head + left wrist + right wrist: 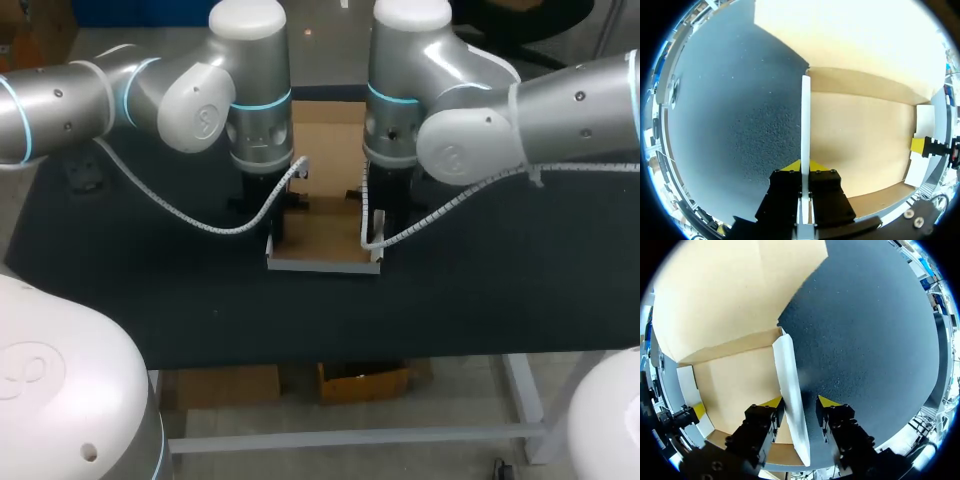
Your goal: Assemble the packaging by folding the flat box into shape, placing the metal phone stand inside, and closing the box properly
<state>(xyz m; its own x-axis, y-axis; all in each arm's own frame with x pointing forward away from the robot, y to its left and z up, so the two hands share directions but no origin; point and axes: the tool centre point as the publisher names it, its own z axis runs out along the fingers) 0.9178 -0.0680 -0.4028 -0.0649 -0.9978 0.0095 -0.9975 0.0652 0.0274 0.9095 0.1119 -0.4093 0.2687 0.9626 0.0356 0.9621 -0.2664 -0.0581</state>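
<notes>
- head view: one half-folded box (322, 228), brown inside and white outside, sits at the middle of the black table (480, 270). its lid flap (330, 135) lies out at 12 o'clock and a low front wall (322, 266) stands at 6 o'clock.
- two arms come down on it: the left arm (190, 100) sets the left gripper (276, 215) at the box's 9 o'clock side, and the right arm (470, 130) sets the right gripper (378, 218) at its 3 o'clock side. from here i cannot tell how the fingers stand.
- left wrist view: this shows the grip. the left side wall (805, 125) stands upright, seen edge-on, and is pinched tight between the two yellow-tipped fingers. across the brown floor, one yellow tip of the right gripper shows at the far wall.
- right wrist view: the right side wall (787, 370) leans between fingers spread wide. the inner finger (771, 403) touches it, while the outer one stands clear over bare table, so nothing is clamped.
- count: one box, two raised side walls, one lid flap, one front wall, two grippers.
</notes>
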